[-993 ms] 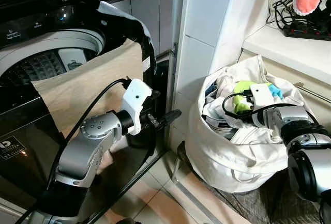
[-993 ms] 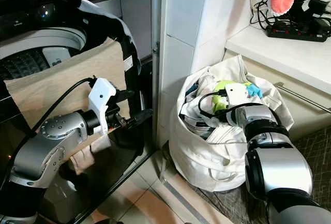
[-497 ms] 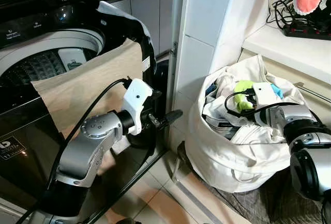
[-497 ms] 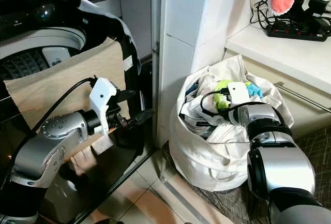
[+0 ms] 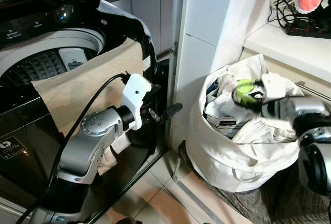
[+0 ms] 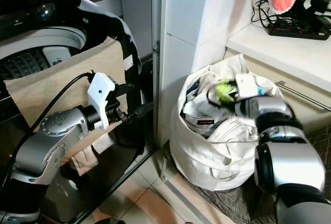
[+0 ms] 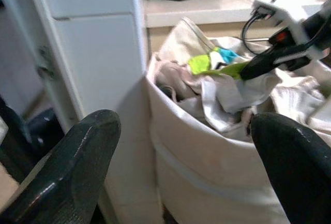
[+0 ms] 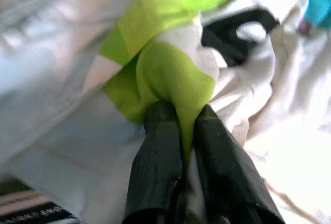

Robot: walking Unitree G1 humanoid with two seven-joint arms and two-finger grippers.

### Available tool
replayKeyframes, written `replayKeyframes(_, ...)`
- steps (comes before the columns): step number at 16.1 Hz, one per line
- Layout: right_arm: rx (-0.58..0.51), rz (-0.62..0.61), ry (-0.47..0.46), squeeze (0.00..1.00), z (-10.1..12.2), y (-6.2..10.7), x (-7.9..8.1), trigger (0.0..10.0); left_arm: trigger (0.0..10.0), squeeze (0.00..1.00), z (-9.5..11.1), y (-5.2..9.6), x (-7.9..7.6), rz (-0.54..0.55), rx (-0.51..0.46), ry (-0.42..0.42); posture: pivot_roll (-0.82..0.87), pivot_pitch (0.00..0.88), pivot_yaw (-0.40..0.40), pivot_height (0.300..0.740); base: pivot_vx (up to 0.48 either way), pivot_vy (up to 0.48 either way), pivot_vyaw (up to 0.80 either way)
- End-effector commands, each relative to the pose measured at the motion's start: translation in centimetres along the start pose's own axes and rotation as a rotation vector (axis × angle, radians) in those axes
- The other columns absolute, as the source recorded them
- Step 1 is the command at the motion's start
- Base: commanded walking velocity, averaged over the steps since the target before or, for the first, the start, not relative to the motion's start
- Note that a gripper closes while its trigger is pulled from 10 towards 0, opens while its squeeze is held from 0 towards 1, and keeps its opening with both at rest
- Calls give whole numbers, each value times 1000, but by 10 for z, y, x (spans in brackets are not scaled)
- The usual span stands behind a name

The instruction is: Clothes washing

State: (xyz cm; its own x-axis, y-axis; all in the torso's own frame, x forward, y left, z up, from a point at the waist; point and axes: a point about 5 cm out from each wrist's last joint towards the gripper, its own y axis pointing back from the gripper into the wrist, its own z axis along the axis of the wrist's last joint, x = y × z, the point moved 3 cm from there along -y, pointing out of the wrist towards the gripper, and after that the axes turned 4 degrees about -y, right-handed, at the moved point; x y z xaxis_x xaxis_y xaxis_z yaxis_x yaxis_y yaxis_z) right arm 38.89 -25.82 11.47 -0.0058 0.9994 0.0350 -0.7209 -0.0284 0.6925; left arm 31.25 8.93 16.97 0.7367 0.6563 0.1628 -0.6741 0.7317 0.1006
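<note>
Your right end effector [image 8: 178, 131] has its two black fingers pinched together on a fold of the lime-green garment [image 8: 170, 69], which sits at the top of the pile in the white laundry bag [image 5: 227, 157], right of centre in the left eye view. Judge that garment as light, soft and limp: it will stretch and trail rather than lift as one piece, and the thin fold you hold could slip free if it snags on the clothes around it, so a deeper bite on bunched cloth would be safer than a single edge. The bag is slumped on the floor against the white cabinet [image 5: 201, 38] and is stuffed nearly to its rim with white, grey and patterned pieces, plus a scrap of blue cloth [image 7: 226, 55] beside the green one; expect neighbours to drag along. At the upper left of the frame the top-loading washing machine [image 5: 46, 53] stands open, its drum partly visible, with a beige cloth [image 5: 88, 87] draped over its front edge and hanging down. Your left end effector [image 5: 163, 114] hovers between the machine and the cabinet, fingers spread apart and holding nothing, pointing toward the bag.
</note>
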Motion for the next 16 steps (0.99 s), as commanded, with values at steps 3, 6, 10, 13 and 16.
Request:
replayKeyframes(3, -168, 99, -41, 0, 61, 31, 6, 0, 10000, 0, 17, -6, 17, 88, -71, -1, -20, 0, 30, 740, 0, 0, 0)
replayKeyframes(6, -442, 300, -38, 0, 142, 92, 35, 0, 10000, 0, 47, -17, 23, 122, -181, -14, -31, 0, 51, 740, 0, 0, 0)
replayKeyframes(10, -687, 650, -74, 0, 203, 181, 82, 0, 10000, 1000, 96, -20, 15, 71, -406, 58, -22, 0, 38, 740, 0, 0, 0)
replayKeyframes(13, -650, 826, 27, 0, 190, 192, 127, 0, 10000, 1000, 125, -25, -7, -64, -543, 101, -19, 0, 29, 740, 0, 0, 0)
replayKeyframes(16, -600, 906, 27, 0, 175, 190, 152, 0, 10000, 1000, 125, -35, -7, -45, -529, 135, -26, 0, 33, 740, 0, 0, 0)
